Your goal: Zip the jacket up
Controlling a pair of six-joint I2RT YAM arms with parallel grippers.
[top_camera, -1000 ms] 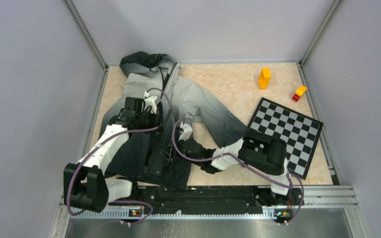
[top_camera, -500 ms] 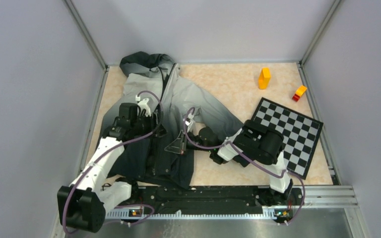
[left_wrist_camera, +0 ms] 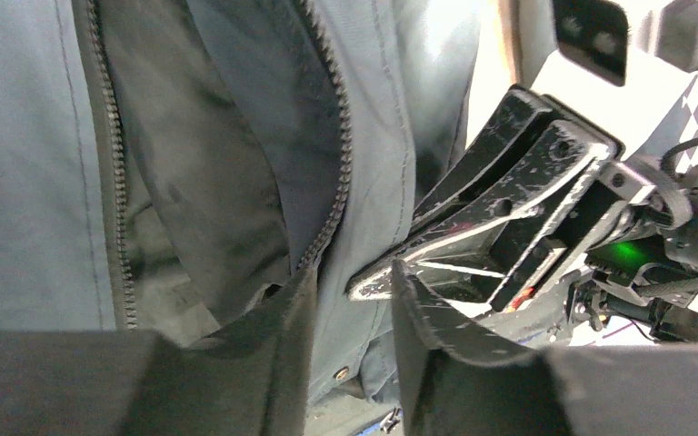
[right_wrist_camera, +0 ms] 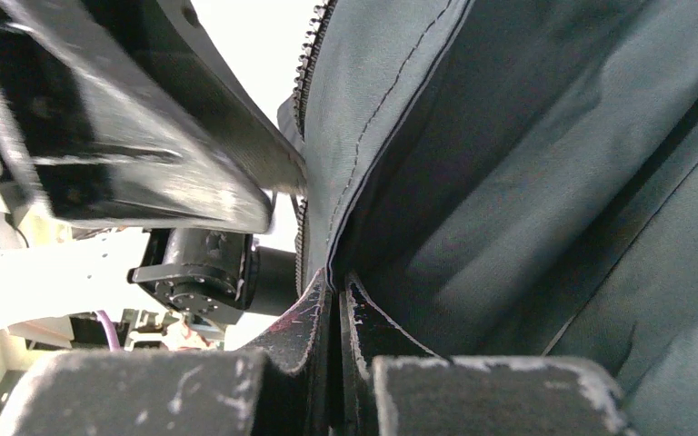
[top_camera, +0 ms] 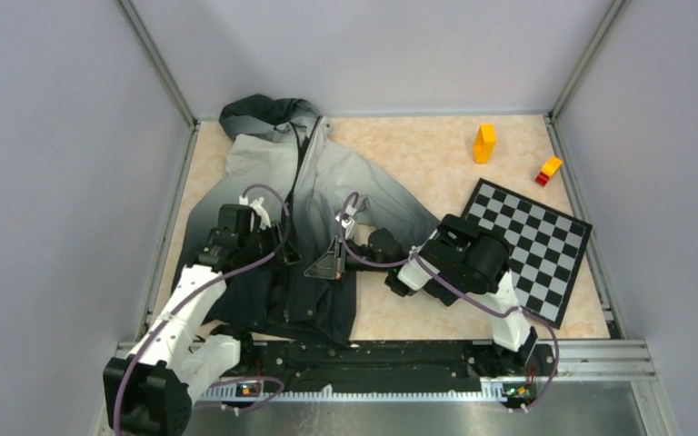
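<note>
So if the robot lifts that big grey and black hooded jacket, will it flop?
Probably flop: the grey-to-black hooded fabric jacket lies wrinkled and folded. Where the right gripper pinches its edge the cloth creases, so the rest would likely sag.

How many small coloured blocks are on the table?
2: an orange block near the far wall, and a yellow-and-red block right of it, beyond the checkerboard. The jacket may hide more.

From above, the left arm hides part of the jacket, and the zipper slider is too small to find. In the left wrist view, the left gripper pinches no cloth. The right wrist view cuts the jacket off at its edges, and the left gripper is blurred there.
</note>
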